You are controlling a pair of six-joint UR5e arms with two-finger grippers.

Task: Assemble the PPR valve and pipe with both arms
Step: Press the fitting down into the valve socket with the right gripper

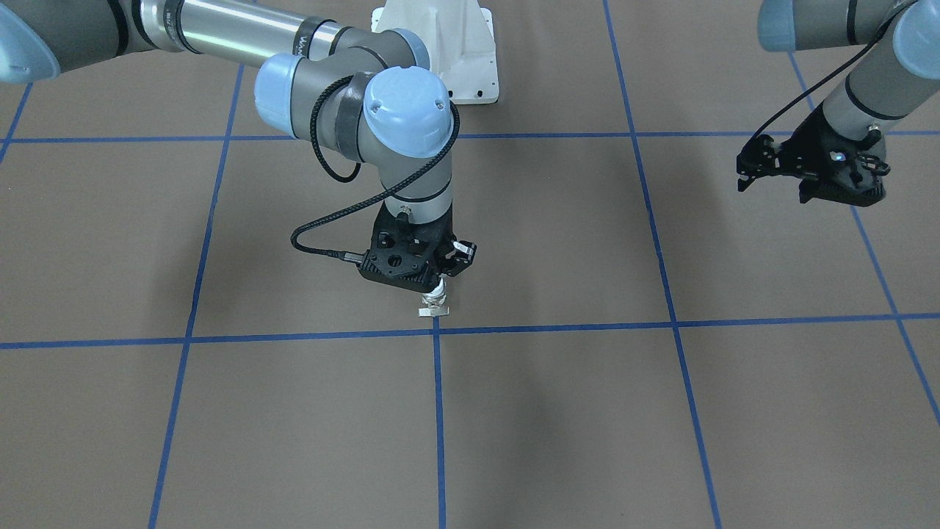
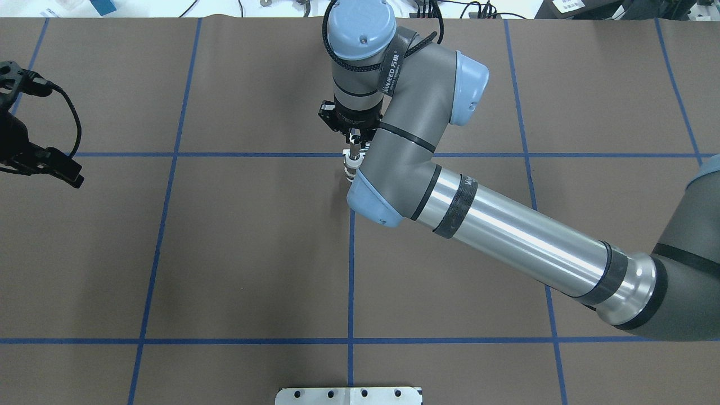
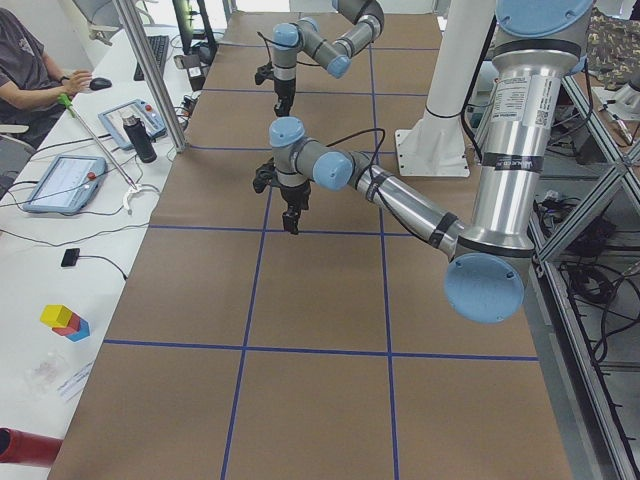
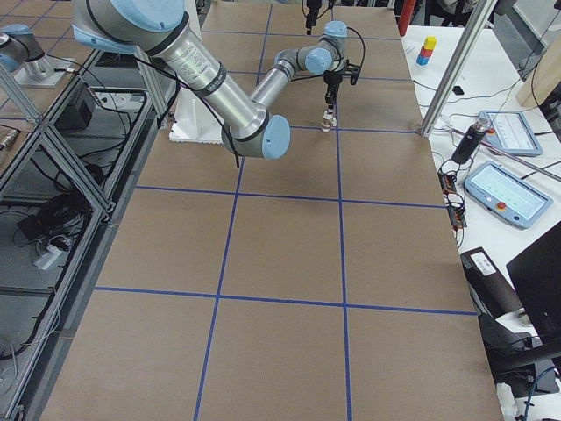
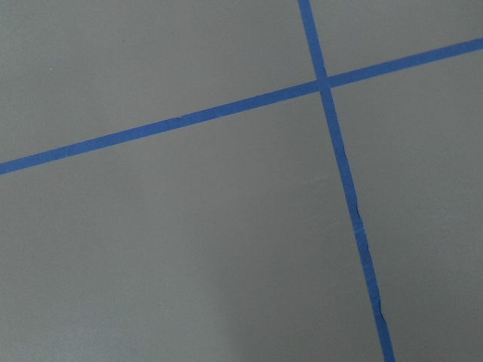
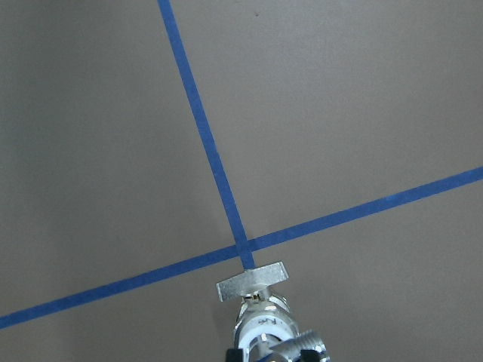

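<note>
My right gripper (image 1: 438, 283) points straight down near the centre crossing of the blue tape lines and is shut on the PPR valve (image 1: 435, 300). The valve hangs below the fingers with its flat pale lever handle (image 6: 252, 280) lowest, just above the brown table. The right wrist view shows its white body (image 6: 264, 329) with the chrome pipe (image 6: 311, 343) against it at the frame's bottom edge. The valve also shows in the overhead view (image 2: 351, 166). My left gripper (image 1: 837, 187) hovers far off at the table's left side with nothing visible in it; its fingers are open, and its wrist view shows only table and tape.
The white bolted pedestal (image 1: 455, 51) stands at the robot's base. Blue tape lines (image 1: 438, 411) grid the brown table cover. Beyond the far edge sit tablets (image 3: 62, 180), a bottle (image 3: 140, 140), coloured blocks (image 3: 65, 320) and a seated person (image 3: 25, 70).
</note>
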